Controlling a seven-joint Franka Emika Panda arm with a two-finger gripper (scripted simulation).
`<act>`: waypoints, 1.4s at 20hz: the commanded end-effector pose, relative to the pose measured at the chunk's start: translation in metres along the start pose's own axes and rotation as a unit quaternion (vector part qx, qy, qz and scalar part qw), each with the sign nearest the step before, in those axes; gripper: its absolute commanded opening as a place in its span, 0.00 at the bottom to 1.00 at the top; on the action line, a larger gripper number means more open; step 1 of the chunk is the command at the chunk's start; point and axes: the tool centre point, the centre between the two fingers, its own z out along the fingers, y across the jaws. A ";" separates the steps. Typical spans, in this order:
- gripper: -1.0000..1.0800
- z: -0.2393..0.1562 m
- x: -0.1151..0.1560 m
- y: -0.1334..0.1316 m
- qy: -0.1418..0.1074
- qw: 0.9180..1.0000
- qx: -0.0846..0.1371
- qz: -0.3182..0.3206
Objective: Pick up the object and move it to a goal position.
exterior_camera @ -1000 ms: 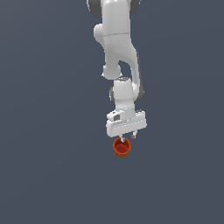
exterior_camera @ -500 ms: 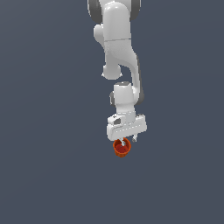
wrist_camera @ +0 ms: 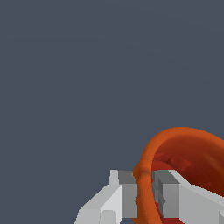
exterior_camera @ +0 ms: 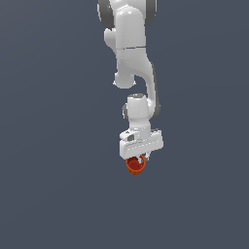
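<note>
The object, a small orange-red cup [exterior_camera: 135, 166], stands just under the white hand of the arm in the exterior view. My gripper [exterior_camera: 138, 160] is shut on its rim. In the wrist view the cup's thick orange rim [wrist_camera: 148, 175] runs between my two grey fingertips [wrist_camera: 128, 192], one outside the wall and one inside the dark red hollow. The gripper [wrist_camera: 144, 194] pinches that wall. The cup's lower part is hidden in the wrist view.
A flat, plain dark grey surface [exterior_camera: 58, 185] fills the background in both views. The white arm [exterior_camera: 133, 58] reaches down from the top of the exterior view. Nothing else shows.
The arm has shifted a little downward, the cup staying in place. The gripper has just closed on the cup.
</note>
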 end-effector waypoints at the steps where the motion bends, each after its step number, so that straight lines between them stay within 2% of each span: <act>1: 0.00 0.000 0.000 0.000 0.000 1.000 0.000 0.000; 16: 0.00 -0.012 -0.010 0.007 0.000 1.000 0.000 0.000; 22: 0.00 -0.034 -0.028 0.019 0.001 1.000 0.001 0.000; 28: 0.00 -0.068 -0.058 0.038 0.001 1.000 0.001 0.000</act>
